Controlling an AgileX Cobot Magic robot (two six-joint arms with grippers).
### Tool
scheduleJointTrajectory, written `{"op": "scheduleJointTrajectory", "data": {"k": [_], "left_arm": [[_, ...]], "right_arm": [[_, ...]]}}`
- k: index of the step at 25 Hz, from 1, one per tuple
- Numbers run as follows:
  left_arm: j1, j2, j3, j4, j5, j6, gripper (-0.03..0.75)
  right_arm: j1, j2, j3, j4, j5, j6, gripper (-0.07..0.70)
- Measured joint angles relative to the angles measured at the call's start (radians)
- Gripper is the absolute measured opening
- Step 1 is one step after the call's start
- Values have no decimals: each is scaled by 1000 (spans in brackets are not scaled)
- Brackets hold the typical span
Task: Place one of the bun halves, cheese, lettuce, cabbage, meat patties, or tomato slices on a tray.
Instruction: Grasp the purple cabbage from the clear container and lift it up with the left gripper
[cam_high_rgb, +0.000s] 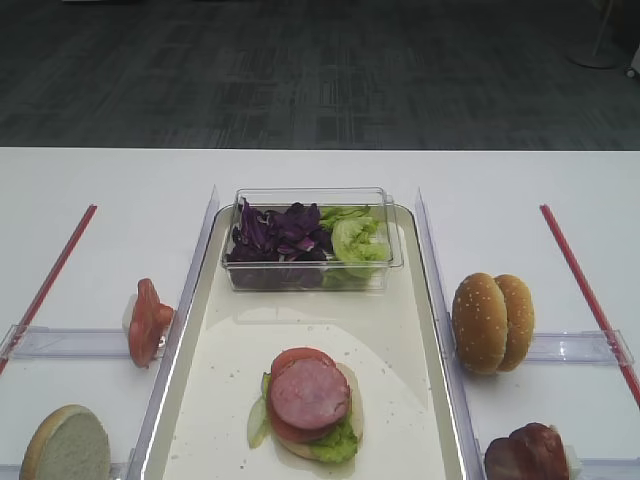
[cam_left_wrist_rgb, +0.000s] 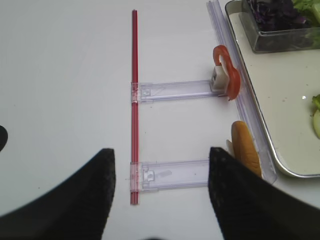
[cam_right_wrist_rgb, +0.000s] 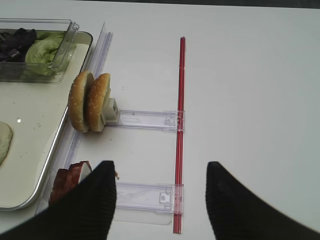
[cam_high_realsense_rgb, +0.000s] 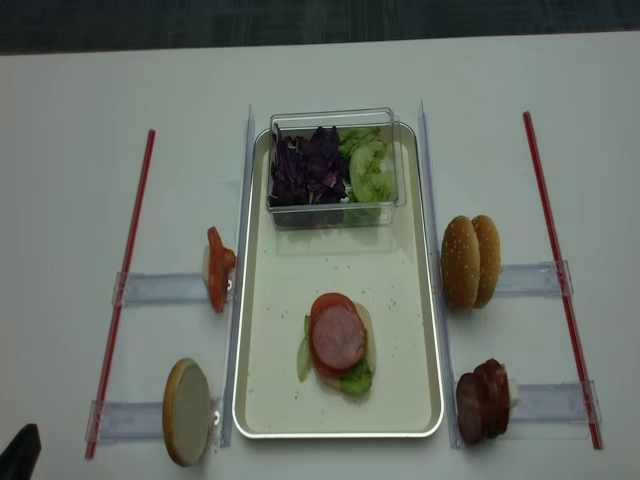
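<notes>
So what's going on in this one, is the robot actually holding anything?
Nothing is held right now. Both the left gripper and right gripper hover open over the table beside the tray. On the tray, a burger is partly built: a meat patty on top of a tomato slice and lettuce. The clear box of purple cabbage sits at the tray's far end. Spare bun halves wait outside it.

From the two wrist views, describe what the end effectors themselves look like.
Both show the same build. The right end effector has two broad black fingers with finely ribbed faces and rounded tips. The left end effector matches it. No cables, markings or arm links are visible.
</notes>
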Motion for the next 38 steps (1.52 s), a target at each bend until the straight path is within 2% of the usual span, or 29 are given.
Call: {"op": "scheduleJointTrajectory", "data": {"k": [38], "left_arm": [[0, 0, 0, -8, 0, 0, 380]], "right_arm": [[0, 0, 0, -4, 0, -2, 433]]}}
